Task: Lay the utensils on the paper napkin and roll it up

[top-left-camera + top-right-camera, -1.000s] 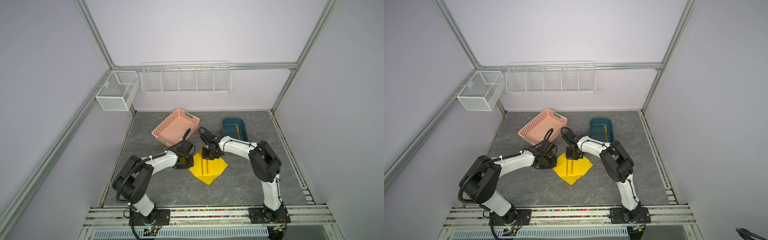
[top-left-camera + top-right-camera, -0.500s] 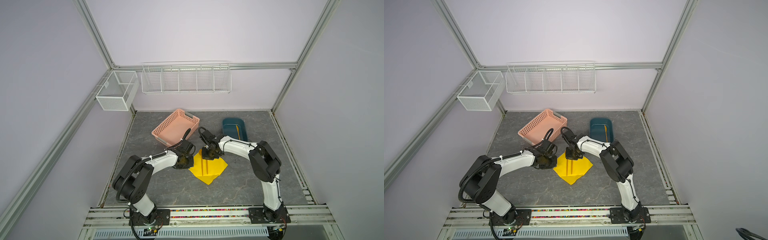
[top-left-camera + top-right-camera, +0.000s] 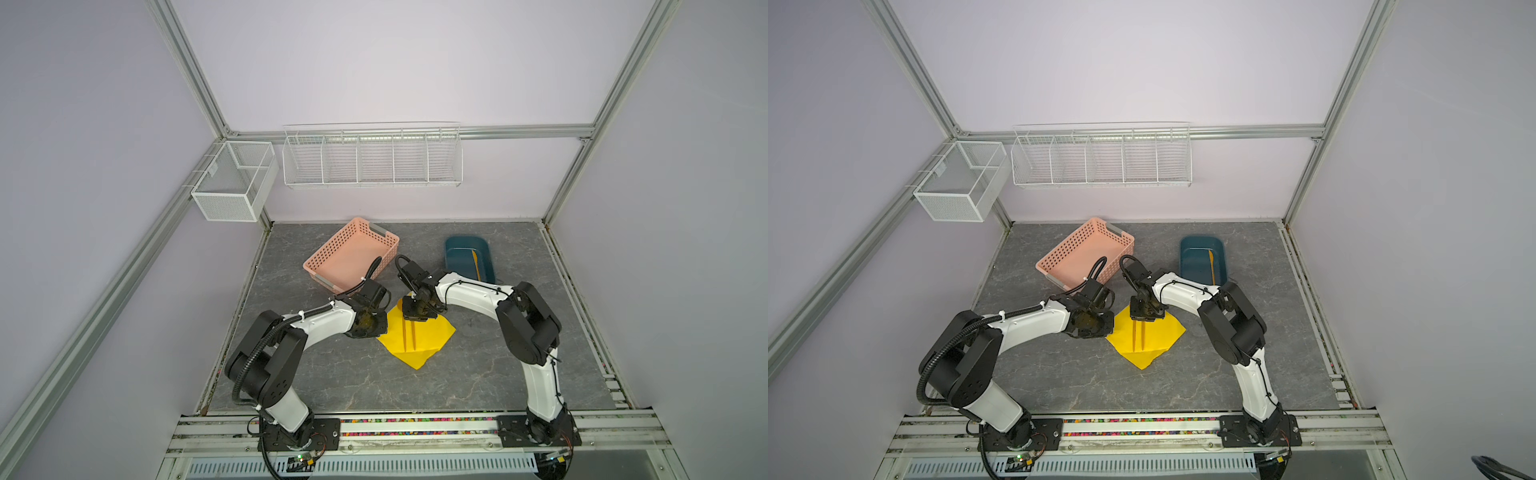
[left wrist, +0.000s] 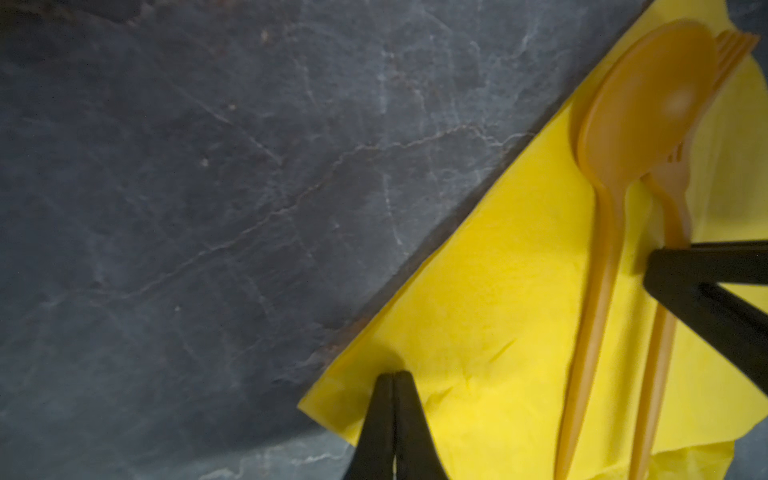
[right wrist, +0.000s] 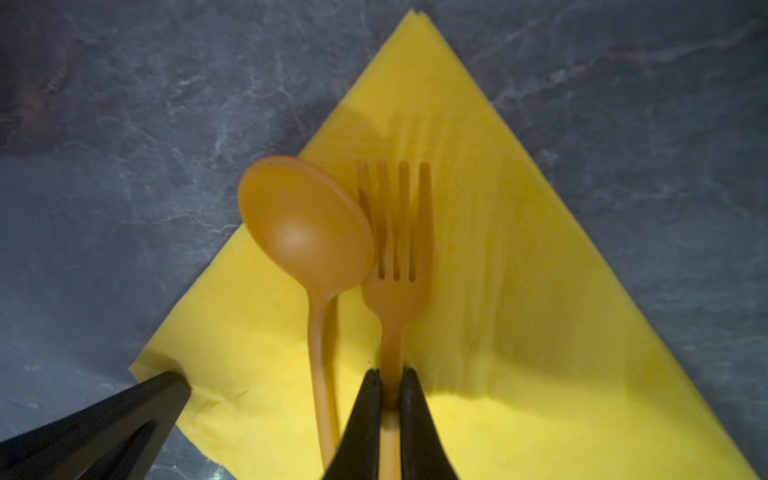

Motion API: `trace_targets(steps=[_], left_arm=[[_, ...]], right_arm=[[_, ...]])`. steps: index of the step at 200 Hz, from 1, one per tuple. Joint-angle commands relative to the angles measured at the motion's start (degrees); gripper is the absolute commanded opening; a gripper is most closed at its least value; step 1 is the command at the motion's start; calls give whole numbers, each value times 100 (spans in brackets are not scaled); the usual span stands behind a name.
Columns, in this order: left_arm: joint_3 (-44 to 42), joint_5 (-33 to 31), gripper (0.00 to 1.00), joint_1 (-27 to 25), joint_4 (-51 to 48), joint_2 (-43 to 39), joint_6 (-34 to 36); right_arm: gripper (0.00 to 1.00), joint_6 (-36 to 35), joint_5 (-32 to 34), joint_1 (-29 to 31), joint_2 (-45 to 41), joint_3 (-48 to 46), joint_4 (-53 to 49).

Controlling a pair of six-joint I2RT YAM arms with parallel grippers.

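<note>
At centre of table (image 3: pixel 332 374): paper napkin (image 3: pixel 432 338) flat, corner toward you, between your two grippers. On it spoon (image 5: pixel 305 232) and fork (image 5: pixel 395 257) side by side, bowl edge over outer tine. Your right gripper (image 5: pixel 390 386) clamped on fork handle. Your left gripper (image 4: pixel 392 386) closed tight, tips on napkin corner beside spoon; pinched or pressed, cannot tell. Third utensil (image 3: pixel 475 264) well apart, in teal tray (image 3: pixel 455 249).

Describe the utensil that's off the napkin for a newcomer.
Find the dark blue tray at the table's back, right of the pink basket. Inside lies one slim orange utensil, alone; the spoon and fork are on the yellow napkin.
</note>
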Motion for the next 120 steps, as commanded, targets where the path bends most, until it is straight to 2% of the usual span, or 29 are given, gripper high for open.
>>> trace_targets(steps=[1, 120], left_arm=[[21, -88, 0, 27, -77, 136, -43], [64, -85, 0, 24, -93, 152, -59]], right_arm=[[11, 96, -22, 40, 79, 68, -169], [14, 245, -79, 44, 91, 55, -193]])
